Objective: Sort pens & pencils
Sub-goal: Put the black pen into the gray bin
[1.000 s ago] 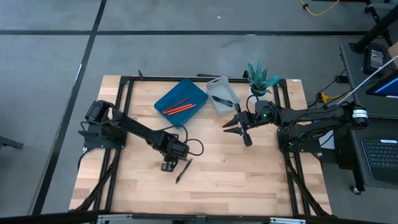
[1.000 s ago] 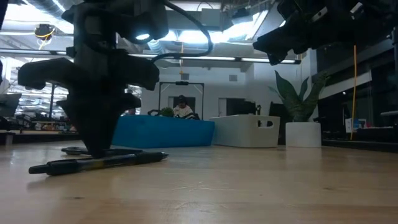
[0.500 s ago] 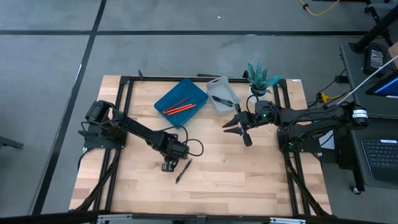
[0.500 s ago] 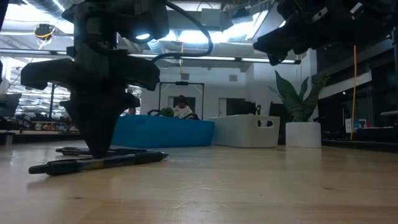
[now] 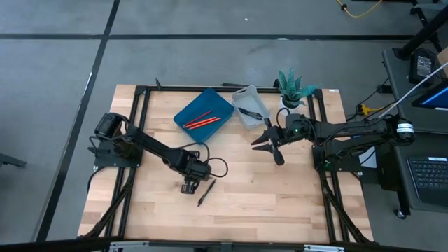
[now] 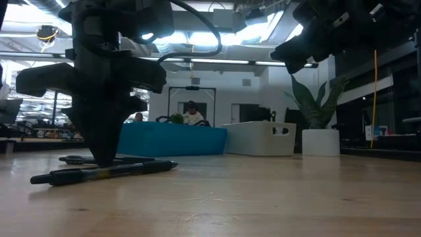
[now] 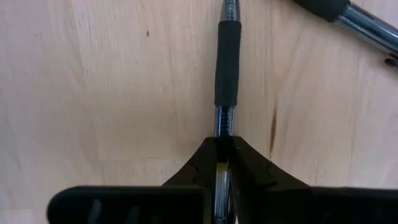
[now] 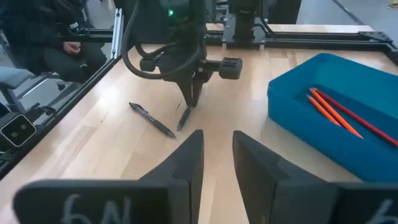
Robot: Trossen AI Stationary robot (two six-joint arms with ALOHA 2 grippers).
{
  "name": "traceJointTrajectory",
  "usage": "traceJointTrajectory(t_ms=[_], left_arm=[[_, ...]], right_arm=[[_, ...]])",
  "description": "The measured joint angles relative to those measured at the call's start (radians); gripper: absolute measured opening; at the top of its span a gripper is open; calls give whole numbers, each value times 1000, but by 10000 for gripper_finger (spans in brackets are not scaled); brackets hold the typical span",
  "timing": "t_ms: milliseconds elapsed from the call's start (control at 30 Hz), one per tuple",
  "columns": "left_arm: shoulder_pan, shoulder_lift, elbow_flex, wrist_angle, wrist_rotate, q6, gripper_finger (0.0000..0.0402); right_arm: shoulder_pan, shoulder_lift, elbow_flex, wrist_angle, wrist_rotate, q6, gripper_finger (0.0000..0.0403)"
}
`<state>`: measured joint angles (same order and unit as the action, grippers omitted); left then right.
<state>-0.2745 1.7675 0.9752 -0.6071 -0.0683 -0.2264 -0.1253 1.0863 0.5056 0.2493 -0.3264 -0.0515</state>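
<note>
My left gripper (image 5: 189, 185) points down at the table's middle and is shut on a black pen (image 7: 227, 62). This pen also shows in the low view (image 6: 135, 159) and the right wrist view (image 8: 185, 117). A second black pen (image 5: 205, 192) lies flat on the wood right beside it, toward the near edge (image 6: 105, 172). Red and orange pencils (image 5: 203, 120) lie in the blue tray (image 5: 222, 106). Another pen (image 5: 252, 111) lies in the white bin (image 5: 241, 96). My right gripper (image 5: 268, 143) hangs open above the table in front of the bin, holding nothing (image 8: 217, 165). My left gripper pinches the pen's clear barrel (image 7: 224, 124), just behind the black rubber grip, between its two fingertips (image 7: 205, 158). The fingers come from above, pointing down, and lie across the pen. In the low view the pen lies level along the table top.
A potted plant (image 5: 294, 87) stands at the far edge, right of the white bin. A black frame (image 5: 140, 98) runs round the wooden top. The near strip of the table (image 5: 266, 203) is bare wood. A seated person (image 8: 56, 43) shows beyond the table's edge.
</note>
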Motion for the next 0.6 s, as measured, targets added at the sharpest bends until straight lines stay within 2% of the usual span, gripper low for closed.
traceJointTrajectory(t_ms=[233,600], left_arm=[[-6,-45,-4,-10,-91,14,18],[-8,-65,-2,-40,-107,20,18]], right_arm=[[0,0,0,3,2,-31,87],[0,0,0,0,2,-33,87]])
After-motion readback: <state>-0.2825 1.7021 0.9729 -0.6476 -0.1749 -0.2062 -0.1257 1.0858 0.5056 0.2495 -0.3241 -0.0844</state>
